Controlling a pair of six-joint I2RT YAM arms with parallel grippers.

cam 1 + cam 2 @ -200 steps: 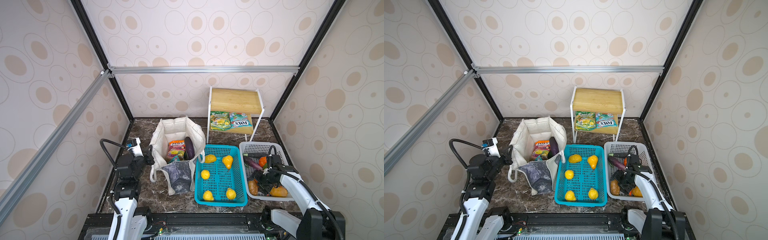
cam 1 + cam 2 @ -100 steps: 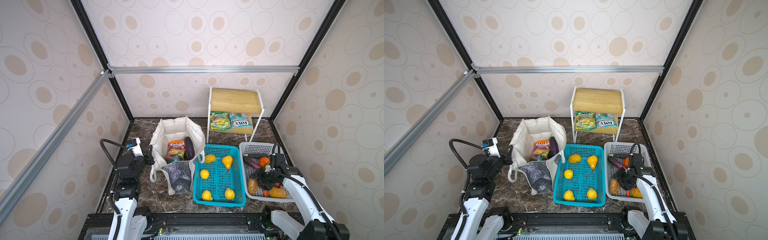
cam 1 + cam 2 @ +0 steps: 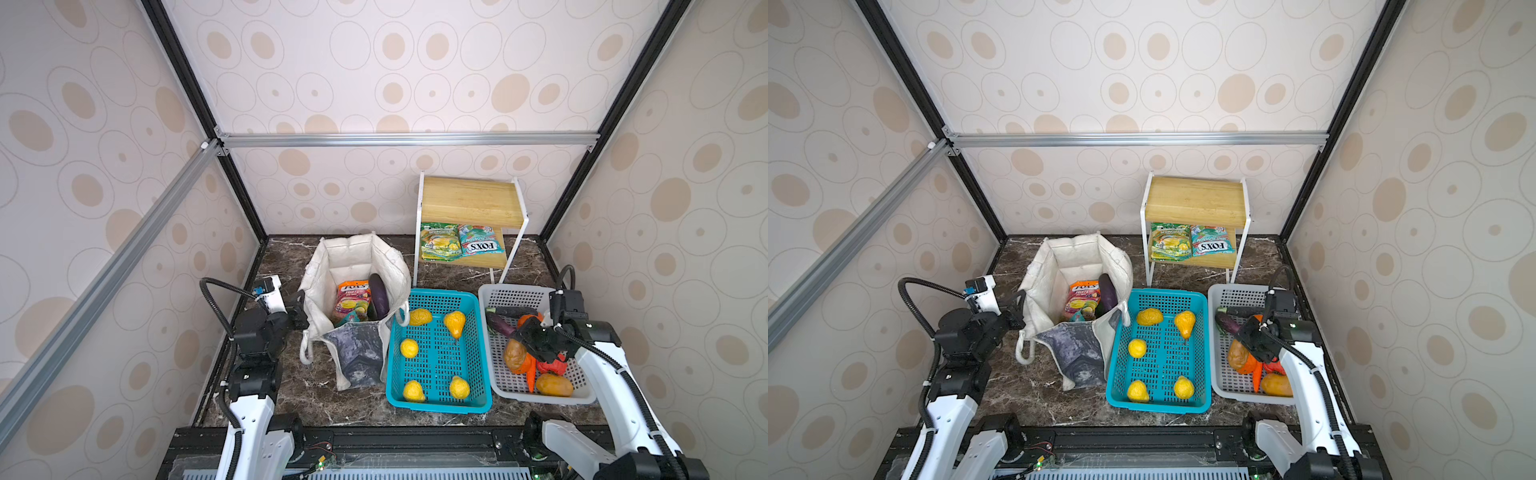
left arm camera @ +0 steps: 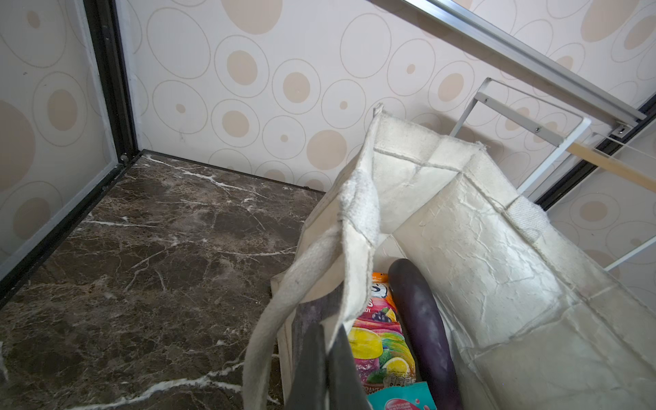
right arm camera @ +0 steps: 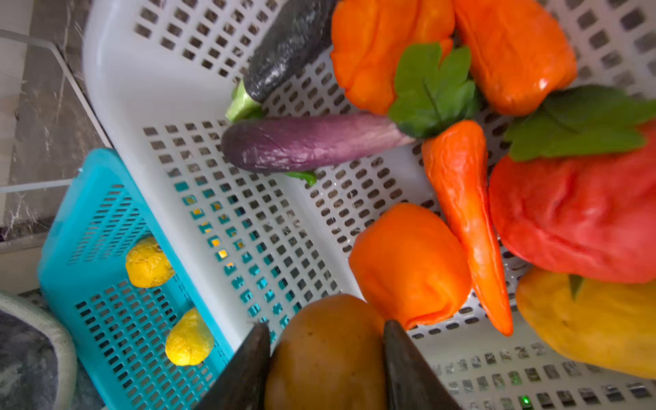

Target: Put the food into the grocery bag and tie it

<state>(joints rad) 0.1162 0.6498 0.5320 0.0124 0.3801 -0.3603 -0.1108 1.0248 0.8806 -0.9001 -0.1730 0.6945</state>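
Observation:
The grocery bag [image 3: 357, 257] [image 3: 1075, 249] stands open at the left of the marble floor. In it lie an orange candy packet [image 3: 353, 297], a purple eggplant [image 4: 419, 319] and a teal packet [image 4: 401, 397]. My left gripper [image 3: 300, 309] [image 4: 328, 369] is shut on the bag's near-left rim, beside a white handle [image 4: 284, 312]. My right gripper [image 3: 524, 340] [image 5: 326, 324] is shut on a brown potato [image 3: 514, 354] [image 5: 326, 355] well above the floor of the white basket [image 3: 519, 293]. More food lies there: a purple eggplant [image 5: 305, 142], orange peppers [image 5: 408, 262] and a carrot [image 5: 465, 213].
A teal basket [image 3: 436, 293] with several yellow fruits stands between the bag and the white basket. A small wooden shelf [image 3: 469, 199] at the back holds two candy packets [image 3: 459, 243]. Walls close in on the left, right and back.
The right jaws have narrowed onto the potato, and it has risen well above the floor of the white basket. The left arm and the bag have not moved.

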